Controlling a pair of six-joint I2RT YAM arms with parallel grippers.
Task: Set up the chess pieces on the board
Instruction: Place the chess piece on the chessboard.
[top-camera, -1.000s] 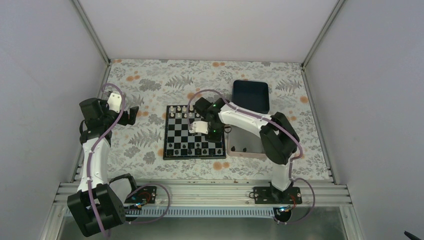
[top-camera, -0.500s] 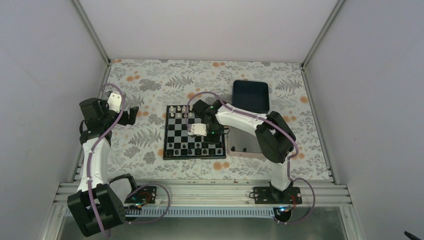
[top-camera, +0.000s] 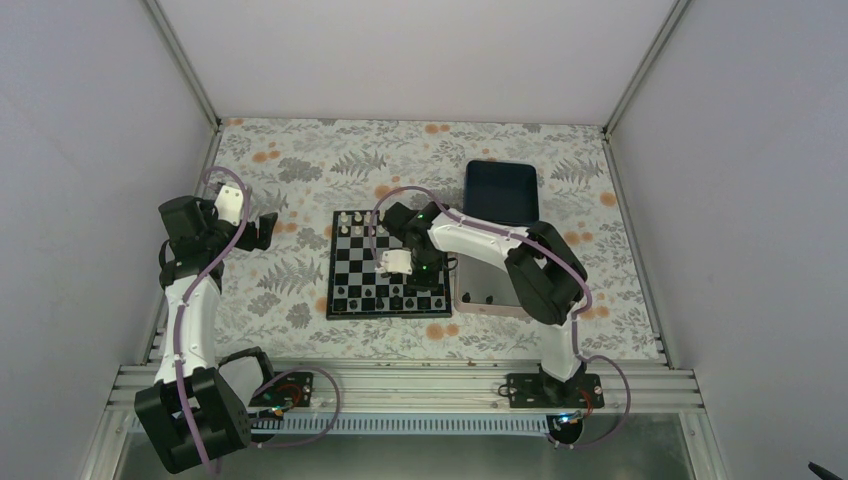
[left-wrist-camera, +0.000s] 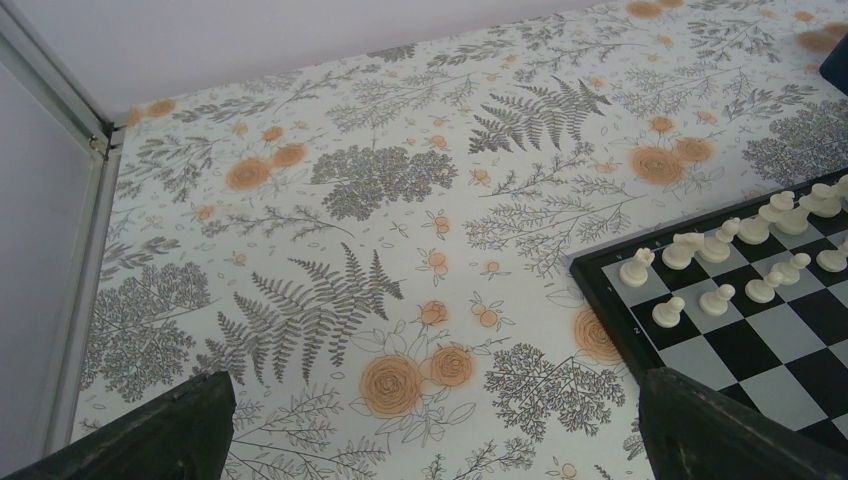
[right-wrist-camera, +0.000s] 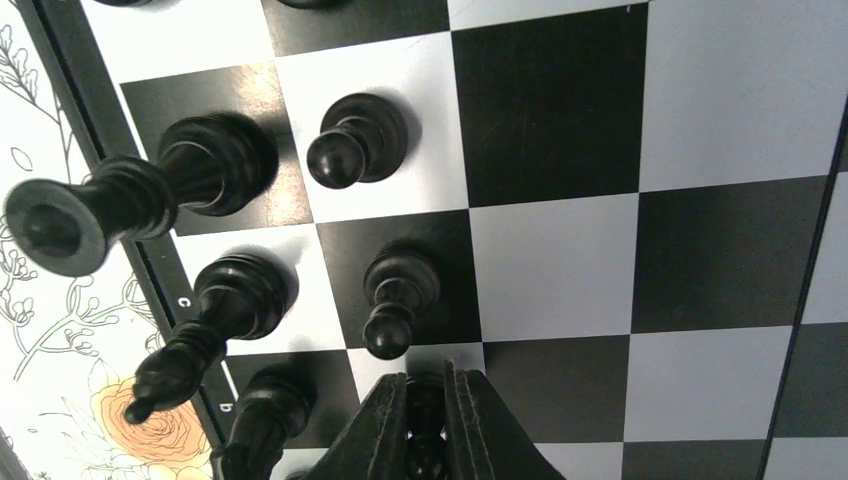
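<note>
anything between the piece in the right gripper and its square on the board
Nothing visible. The right gripper holds a black piece over a light square of the board, though its fingers hide most of it. The nearest black pawn stands on the adjoining square.

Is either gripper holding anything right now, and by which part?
The right gripper is shut on a small black chess piece, pinched near its top; which piece it is cannot be told. The left gripper is open, holding nothing.
</note>
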